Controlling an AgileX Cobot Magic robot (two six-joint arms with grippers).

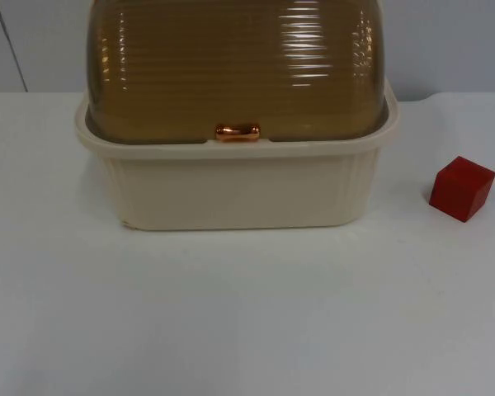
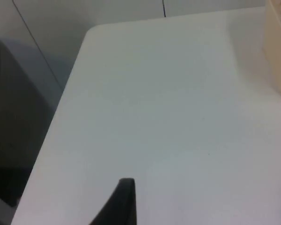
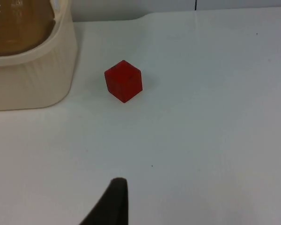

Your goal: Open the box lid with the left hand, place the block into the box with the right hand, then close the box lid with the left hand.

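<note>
Left wrist view: left gripper (image 2: 124,206), jaw state indeterminable, holding nothing visible, with the closed box (image 2: 278,44) ahead and rightward across the surface (image 2: 154,117).

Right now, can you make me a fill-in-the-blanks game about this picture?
1. The box has its brown lid ____.
2. The block on the table is coloured ____.
3. The lid's shiny handle is coloured ____.
Missing words: closed; red; copper.
</note>
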